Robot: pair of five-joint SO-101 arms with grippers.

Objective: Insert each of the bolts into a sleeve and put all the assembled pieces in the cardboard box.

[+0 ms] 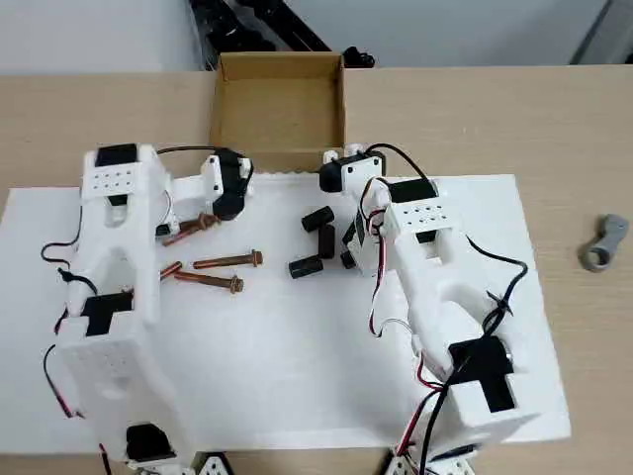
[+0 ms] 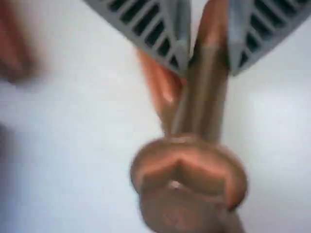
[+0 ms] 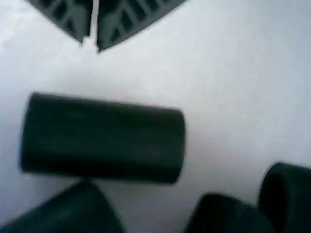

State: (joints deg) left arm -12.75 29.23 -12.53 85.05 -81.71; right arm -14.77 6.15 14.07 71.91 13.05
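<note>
The left claw (image 2: 206, 63) straddled a bolt (image 2: 189, 170) at its shaft, left of centre in the high view, but was not yet gripping it. The right claw (image 3: 94, 42), pressed together, hovered by a sleeve (image 3: 102, 138) mid-frame. Next it probably had to spread and grip that sleeve for insertion.

Glossy copper-toned metal bolt (image 2: 206, 109), matt black sleeve (image 3: 102, 138), matt brown cardboard box (image 1: 280, 109), smooth white board (image 1: 297, 366), wood-grain table (image 1: 574, 129)

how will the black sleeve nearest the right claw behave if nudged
The sleeve is a round cylinder lying sideways on the smooth white sheet, so it would probably roll if nudged across its length. It looks rigid and matte, so it should hold shape when the right claw squeezes.
</note>
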